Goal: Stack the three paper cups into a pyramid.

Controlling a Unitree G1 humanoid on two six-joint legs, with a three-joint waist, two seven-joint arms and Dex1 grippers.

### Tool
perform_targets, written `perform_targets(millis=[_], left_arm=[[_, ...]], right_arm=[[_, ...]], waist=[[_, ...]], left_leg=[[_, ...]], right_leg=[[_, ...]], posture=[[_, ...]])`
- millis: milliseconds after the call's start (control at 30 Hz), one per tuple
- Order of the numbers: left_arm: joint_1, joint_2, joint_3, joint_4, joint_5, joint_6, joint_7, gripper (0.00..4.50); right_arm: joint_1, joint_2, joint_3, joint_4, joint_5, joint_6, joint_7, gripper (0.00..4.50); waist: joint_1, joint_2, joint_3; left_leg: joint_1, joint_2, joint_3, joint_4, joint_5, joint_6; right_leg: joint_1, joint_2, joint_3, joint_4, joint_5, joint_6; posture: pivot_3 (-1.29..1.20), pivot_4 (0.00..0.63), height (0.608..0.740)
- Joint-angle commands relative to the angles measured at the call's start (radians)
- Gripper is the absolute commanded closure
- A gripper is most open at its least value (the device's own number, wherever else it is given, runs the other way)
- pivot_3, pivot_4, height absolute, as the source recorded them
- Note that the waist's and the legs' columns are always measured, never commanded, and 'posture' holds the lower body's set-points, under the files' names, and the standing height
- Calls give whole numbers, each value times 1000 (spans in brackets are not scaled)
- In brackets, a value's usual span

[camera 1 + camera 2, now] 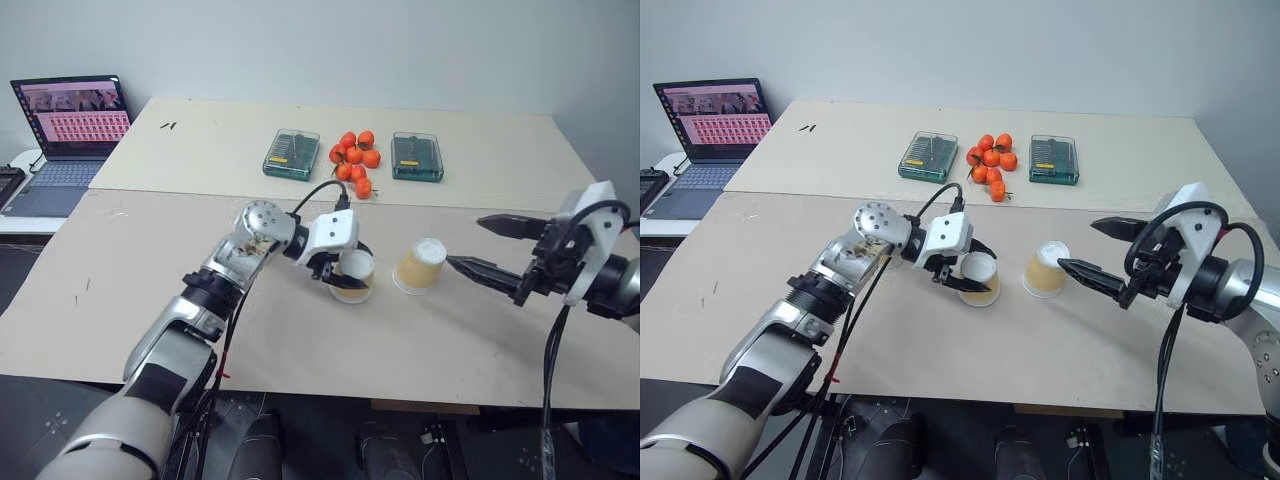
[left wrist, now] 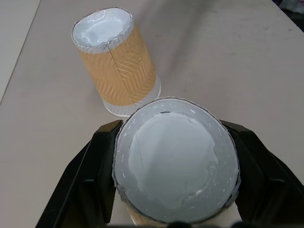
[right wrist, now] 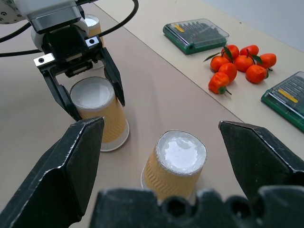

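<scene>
While the left gripper (image 1: pixel 350 277) clamps one paper cup (image 1: pixel 356 271) between its two black fingers, that cup sits upside down, white base up, at table centre; whether its rim touches the table (image 1: pixel 300 350) cannot be told. Fingers are closed partway, one on each side of the cup's tan wall, as the left wrist view confirms.

Second cup (image 1: pixel 421 266): inverted, standing free on the table just right of the held cup, w/ a small gap between them.

Third cup (image 3: pixel 91 24): seen in the right wrist view beyond the left gripper's body, mostly hidden; exact position cannot be told.

Right gripper (image 1: pixel 490 247): to the right of the second cup, fingers spread wide, holding nothing; one finger points toward the cup's right side, tip near but not touching.

Far side of table: cluster of orange fruits (image 1: pixel 355 160) between two clear-lidded boxes w/ green bases, left box (image 1: pixel 291 153) and right box (image 1: pixel 417 156). Far left: open laptop (image 1: pixel 70 135) on a separate surface.
</scene>
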Motion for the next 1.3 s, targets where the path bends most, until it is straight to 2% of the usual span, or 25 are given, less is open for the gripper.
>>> perform_targets(millis=[33,200,367,467,700,800,900,1000,1100,1200,1300], left_arm=[[-22,-23,31,7,1,-16,2,1466],[-24,-40,57,21,-10,19,3,41],[-31,-22,74,-52,-25,83,-24,41],[-67,17,122,-156,-55,179,-28,41],[-168,168,318,-449,-222,587,46,41],[-158,239,368,-516,-236,668,100,41],[-46,335,498,-581,-211,744,255,41],[106,381,640,-664,-198,773,403,41],[286,395,780,-735,-176,744,518,41],[445,359,881,-796,-179,708,597,41],[626,329,875,-863,-143,587,626,41]], right_arm=[[-3,-25,-57,-41,26,7,-12,0],[-2,-35,-54,-47,27,13,-16,0],[-37,-45,-29,-25,29,10,-9,0],[-68,-53,-6,-12,30,12,-7,0],[-149,-53,70,38,28,12,9,0],[-185,-47,111,86,12,-16,39,0],[-245,-35,178,161,-9,-58,104,0],[-281,-48,211,230,-29,-95,181,0],[-320,-65,241,295,-50,-127,259,0],[-369,-73,281,352,-77,-149,324,0],[-439,-65,327,396,-106,-156,361,0]], waist=[[0,0,0],[-1,0,0],[-3,0,0],[-5,0,0],[-7,0,0],[-10,0,0],[-18,1,0],[-25,0,1],[-26,-2,1],[-21,-3,2],[-19,-3,2]], left_leg=[[0,0,0,0,0,0],[0,0,0,0,0,0],[0,0,-1,0,0,0],[0,0,-1,0,0,0],[0,0,-1,0,0,0],[1,0,-1,0,0,0],[2,0,-1,1,0,0],[4,1,-1,1,0,0],[4,0,-1,1,0,0],[3,0,-2,1,0,0],[3,2,-2,2,0,0]], right_leg=[[0,0,0,0,0,0],[0,0,0,0,0,0],[0,0,0,0,0,0],[0,0,0,1,0,0],[0,0,-1,1,0,1],[0,0,-1,2,-1,1],[0,0,-1,6,-1,1],[0,0,-1,9,-1,0],[0,0,-1,9,-1,0],[0,0,-2,9,-1,0],[1,-1,-5,8,-1,-1]], posture=[[0,150,732],[0,150,732],[0,150,732],[0,150,732],[0,150,732],[0,150,732],[0,150,732],[0,150,732],[0,150,732],[0,150,732],[0,150,732]])
